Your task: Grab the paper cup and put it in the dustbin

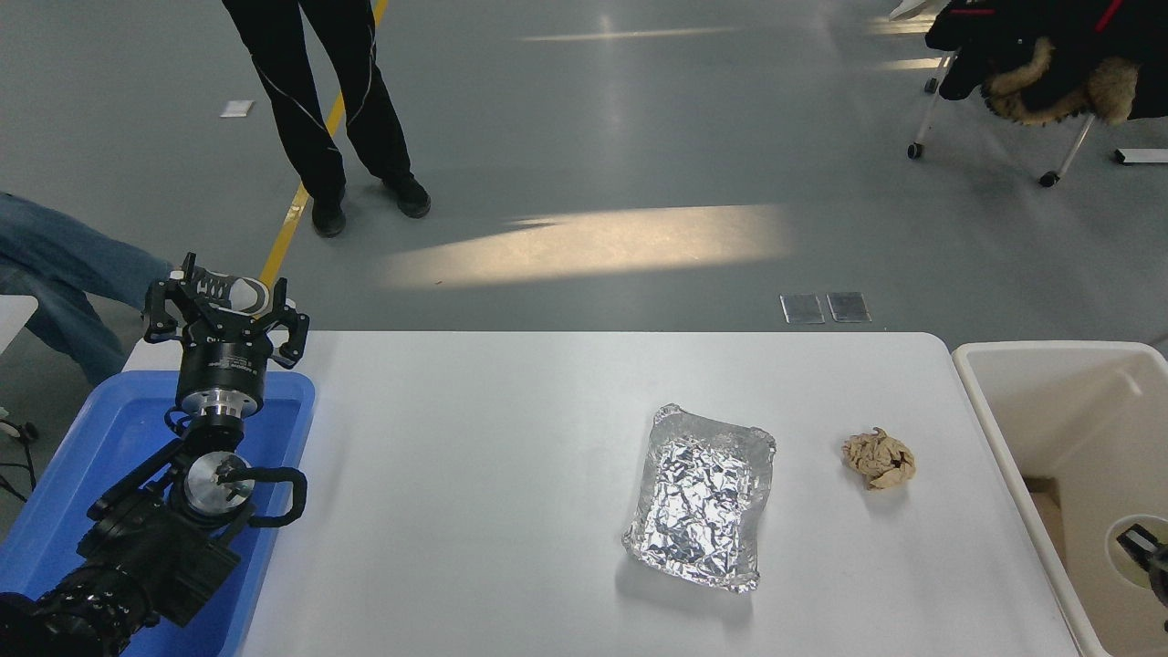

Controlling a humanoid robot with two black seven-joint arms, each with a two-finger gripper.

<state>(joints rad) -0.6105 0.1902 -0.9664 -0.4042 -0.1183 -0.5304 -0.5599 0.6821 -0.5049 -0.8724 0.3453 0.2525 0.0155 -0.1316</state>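
A: Where is the cup (1134, 552)?
B: Inside the bin (1058, 401), low against its right side at the picture's edge; only the round rim and cream inside show; rim faces up toward the camera.

A: And the right gripper (1152, 558)?
B: Barely in view, down in the bin; one dark finger reaches inside the cup's rim; it looks closed on the cup wall, the rest cut off by the edge.

A: The left one?
B: Left gripper (224, 310) parked far left of the bin, above the blue tray (55, 511) at the desk's (474, 511) left end; fingers spread wide, holding nothing.

A: What else lies on the desk?
B: Paper ball (878, 459), tan and crumpled, just left of the bin, apart from its rim; foil tray (701, 497) further left of that, crinkled, open side up, not touching the ball.

A: The bin itself?
B: Cream-white, thick rim, standing against the desk's right end; something brown shows low inside by the left wall; cannot tell what.

A: Beyond the desk?
B: A person's (319, 100) legs in black on the floor, well left of the bin; another leg in jeans (64, 274) at the left edge; a wheeled chair (1031, 73) with a dark fur-trimmed coat, straight behind the bin.
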